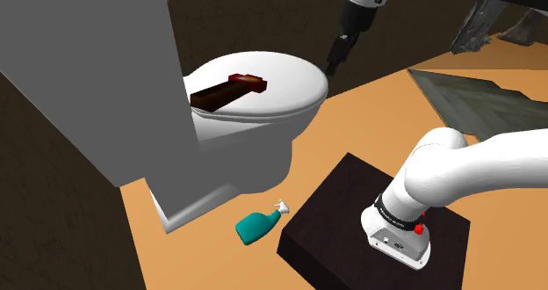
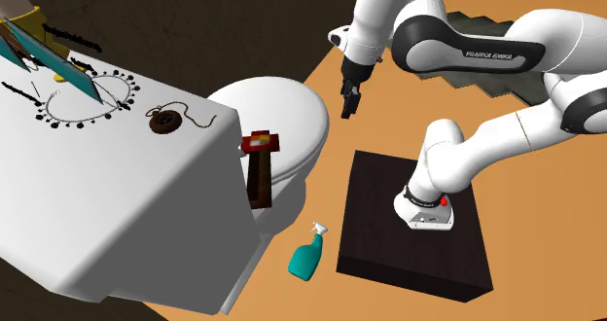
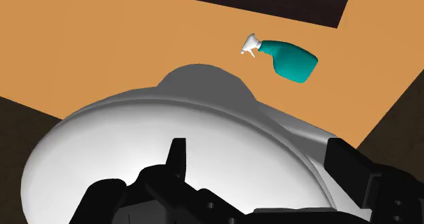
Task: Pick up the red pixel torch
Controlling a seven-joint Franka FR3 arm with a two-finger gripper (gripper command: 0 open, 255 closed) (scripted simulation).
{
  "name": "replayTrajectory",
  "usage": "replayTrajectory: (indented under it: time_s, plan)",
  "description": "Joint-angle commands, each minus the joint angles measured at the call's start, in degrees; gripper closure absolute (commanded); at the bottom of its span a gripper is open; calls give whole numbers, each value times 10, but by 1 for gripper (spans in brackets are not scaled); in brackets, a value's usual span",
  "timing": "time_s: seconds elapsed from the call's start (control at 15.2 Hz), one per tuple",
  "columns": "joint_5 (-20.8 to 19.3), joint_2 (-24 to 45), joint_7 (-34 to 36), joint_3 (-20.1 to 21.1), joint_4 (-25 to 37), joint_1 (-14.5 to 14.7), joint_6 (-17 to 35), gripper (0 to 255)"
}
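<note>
Torch (image 1: 224, 90) (image 2: 259, 168), a blocky thing with a dark shaft and a red head, lay flat on the closed lid of the white toilet (image 1: 250, 148) (image 2: 292, 115) (image 3: 170, 121). Its dark end was by the tank and its head was toward the lid's middle. That toilet was the biggest thing before me, standing on an orange floor (image 1: 369, 130). Next in size was my stand (image 1: 334, 218) (image 2: 389, 222), a dark box set near the bowl. My white arm (image 1: 492, 161) (image 2: 467, 52) rose from it and bent over toward the lid's front. On the floor between stand and bowl lay a teal spray bottle (image 1: 257, 225) (image 2: 307, 256) (image 3: 289, 58) on its side, with its white nozzle pointing away from the toilet's tank. Smallest was my claw (image 1: 338, 60) (image 2: 350, 100) (image 3: 257, 148). It hung in the air over the lid's front edge, well apart from the torch, released, with its two black fingers (image 3: 177, 158) spread wide and nothing between them but the lid below
</note>
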Motion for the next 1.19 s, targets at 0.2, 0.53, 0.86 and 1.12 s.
replayTrajectory:
  time_s: [0.2, 0.53, 0.86, 1.12]
  plan:
    - [40, 46, 113, 48, 30, -17, -10, 0]
    - [96, 142, 298, 118, 100, -49, -19, 0]
    - [131, 256, 480, 173, 190, -78, -18, 0]
    - [144, 355, 624, 205, 270, -96, -12, 0]
